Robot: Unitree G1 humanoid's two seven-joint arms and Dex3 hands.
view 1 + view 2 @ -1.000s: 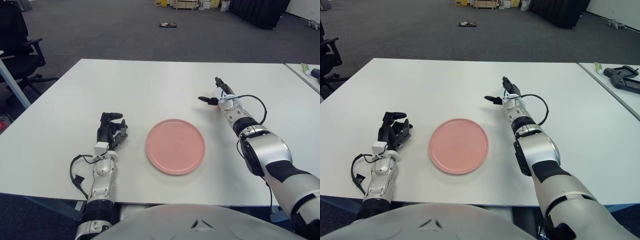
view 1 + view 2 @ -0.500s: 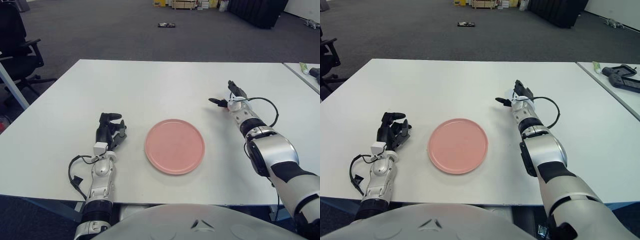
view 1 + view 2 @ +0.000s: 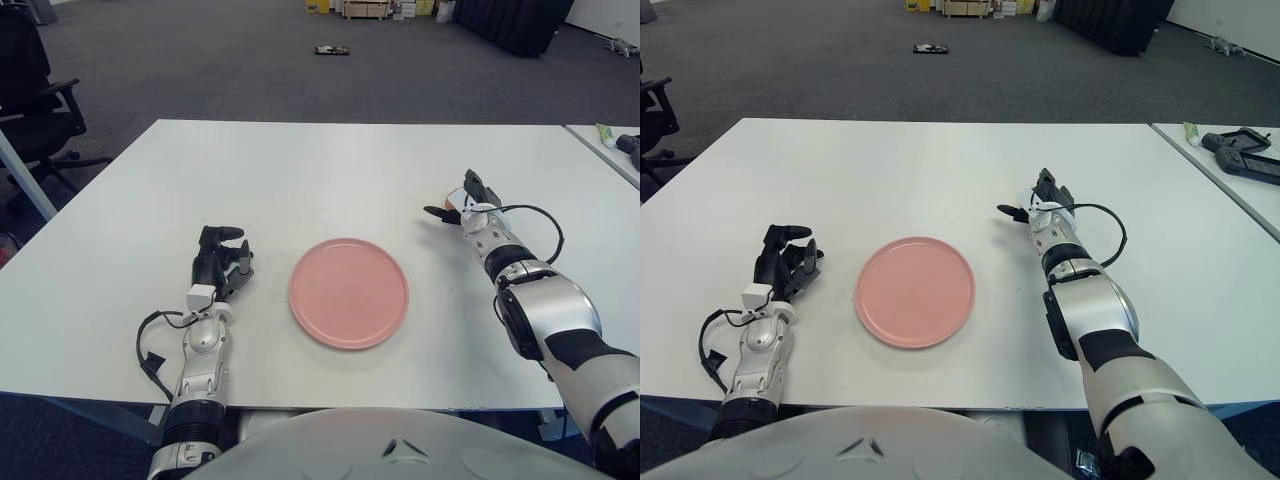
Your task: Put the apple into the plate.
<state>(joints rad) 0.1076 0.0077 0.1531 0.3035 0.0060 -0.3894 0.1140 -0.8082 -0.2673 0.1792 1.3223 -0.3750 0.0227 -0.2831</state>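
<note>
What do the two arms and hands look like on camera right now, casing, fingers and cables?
Both arms have silver-grey casings with black joint sections. The left hand has black fingers, a small white block at its wrist and a black cable looping off the forearm. The right hand has dark fingers on a white palm, with a black cable arcing beside the wrist. The upper right arm turns black and white.

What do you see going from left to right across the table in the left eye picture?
Left hand → pink plate → right hand, with something orange-red showing behind its fingers, maybe the apple.
</note>
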